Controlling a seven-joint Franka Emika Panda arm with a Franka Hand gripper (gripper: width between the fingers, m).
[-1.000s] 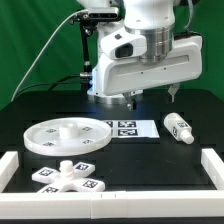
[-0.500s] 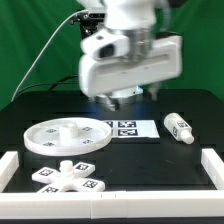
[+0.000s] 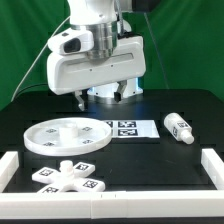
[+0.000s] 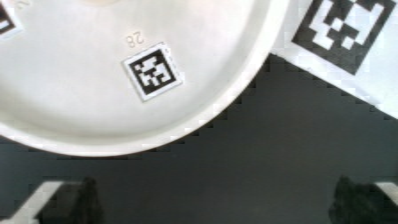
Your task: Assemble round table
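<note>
Round disc (image 3: 68, 135) below pincer (image 4: 214, 205), w/o contact; pincer released, spread wide, nothing btwn tips.

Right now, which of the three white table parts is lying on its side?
The short cylindrical leg, at the exterior view's right. It lies tipped over lengthwise, while the round disc and the cross-shaped base sit flat.

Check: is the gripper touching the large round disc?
Apart. The exterior view shows the open gripper hanging well above the round disc, with bare black table visible between them.
</note>
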